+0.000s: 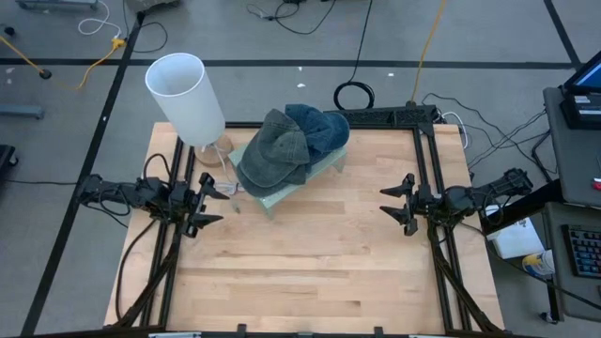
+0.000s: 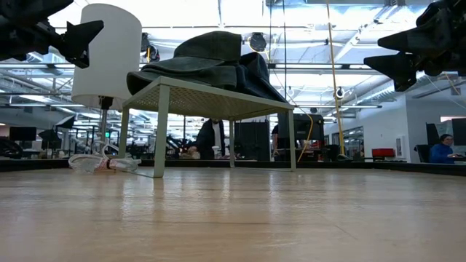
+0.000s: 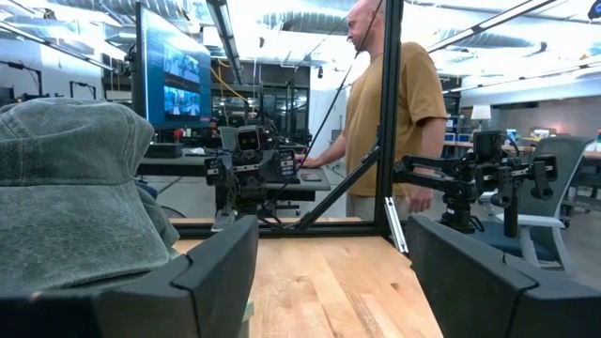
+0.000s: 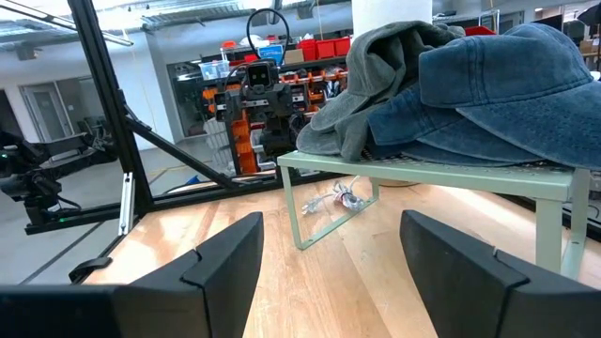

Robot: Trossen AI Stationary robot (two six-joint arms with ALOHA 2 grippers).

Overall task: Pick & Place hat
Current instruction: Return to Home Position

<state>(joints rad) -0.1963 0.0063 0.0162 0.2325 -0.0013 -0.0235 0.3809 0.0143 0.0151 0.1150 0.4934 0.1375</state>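
On the shelf (image 1: 282, 194) a green cap (image 1: 274, 150) overlaps a blue cap (image 1: 321, 127), while left claw (image 1: 216, 202) and right claw (image 1: 389, 203) gape empty.

readable text: none
monitor (image 3: 175, 68): screen lit, content too small to read

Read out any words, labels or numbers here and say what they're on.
No text can be read.
The large dark monitor screen: blue pictures, any writing too blurred.
The grey-green fabric cap, blue denim cap, white cylindrical lamp shade and pale green mesh shelf: no print visible.
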